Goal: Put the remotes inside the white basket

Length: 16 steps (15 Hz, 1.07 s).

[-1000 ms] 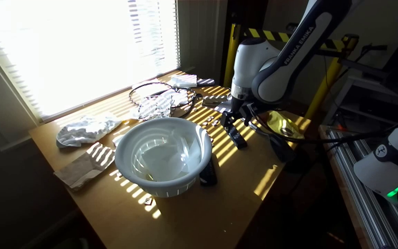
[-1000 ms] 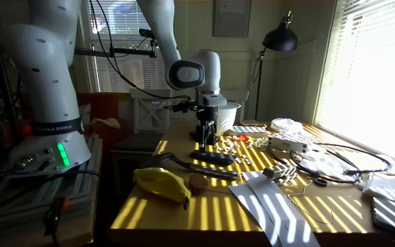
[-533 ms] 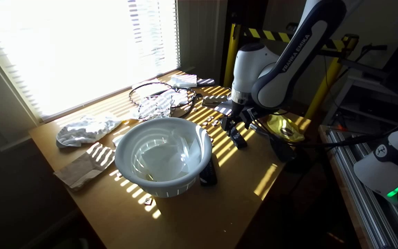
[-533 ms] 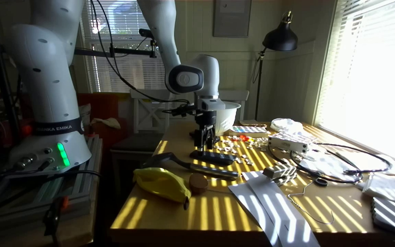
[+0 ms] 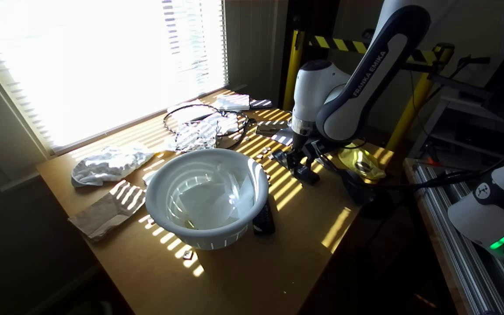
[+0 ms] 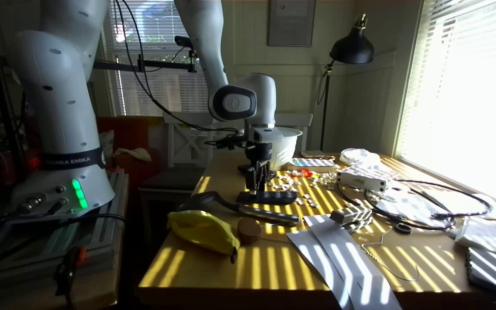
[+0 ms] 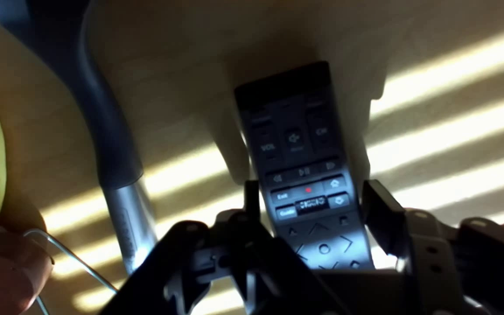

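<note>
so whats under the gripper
In the wrist view, a remote lies face up between the open jaws of the gripper. It shows down to the arrow keys; the rest, and whatever lies beneath it, is covered.

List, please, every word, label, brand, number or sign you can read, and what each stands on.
"FRANKA EMIKA": white robot arm.
"RANKA EMIKA", start turned away: its dark base band.
"VOL": long black plastic remote.
"CH": same remote.
"Exit": same remote.
"Guide": same remote.
Signs: mute speaker, play/pause, house, arrows, red dot: same remote.
Too blurred: lettering beside "Guide"; marking on the silver metal handle.
Numbers: none.
</note>
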Each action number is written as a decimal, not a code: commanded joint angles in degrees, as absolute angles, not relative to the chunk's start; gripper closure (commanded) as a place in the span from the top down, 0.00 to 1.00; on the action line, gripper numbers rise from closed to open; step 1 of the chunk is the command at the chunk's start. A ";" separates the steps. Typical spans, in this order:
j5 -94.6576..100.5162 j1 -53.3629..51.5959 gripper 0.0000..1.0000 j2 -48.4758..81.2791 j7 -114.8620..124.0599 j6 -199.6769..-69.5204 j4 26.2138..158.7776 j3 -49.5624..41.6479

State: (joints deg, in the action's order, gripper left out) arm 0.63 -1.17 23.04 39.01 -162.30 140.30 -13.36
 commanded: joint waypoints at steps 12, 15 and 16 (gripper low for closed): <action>7.06 -11.46 0.26 9.40 51.59 -159.19 135.33 -21.04; 7.00 -9.28 0.26 5.23 51.27 -158.82 133.02 -15.07; 1.10 -7.80 0.26 4.37 46.17 -159.97 133.08 -10.78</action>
State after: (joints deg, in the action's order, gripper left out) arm 6.44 -10.58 8.14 50.51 -160.59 133.61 -18.12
